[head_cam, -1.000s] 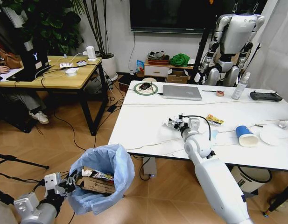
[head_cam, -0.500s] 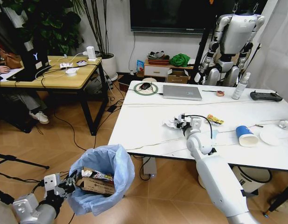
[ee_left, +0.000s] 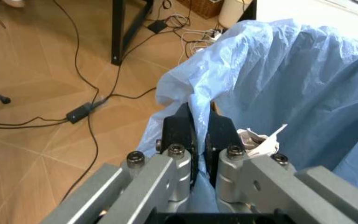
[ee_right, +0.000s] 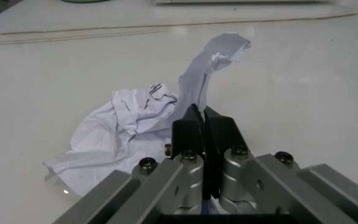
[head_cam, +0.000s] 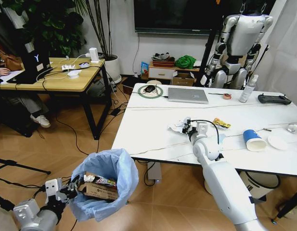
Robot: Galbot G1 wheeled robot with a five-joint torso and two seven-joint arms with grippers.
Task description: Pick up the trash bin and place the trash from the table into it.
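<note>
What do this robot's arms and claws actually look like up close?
The right arm is smooth glossy white with rounded joints, and a thin black cable loops over its wrist. Each gripper, left and right, has two flat black fingers on ribbed silver-grey metal brackets fixed with small round bolts. The left arm is grey-silver.

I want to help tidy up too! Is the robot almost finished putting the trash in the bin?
Not yet. Some cardboard and a wrapper already lie in the trash bin, which the left pincer holds by its blue bag. The right pincer is shut on the crumpled paper on the table. The blue cup, white lid and yellow wrapper are left.
</note>
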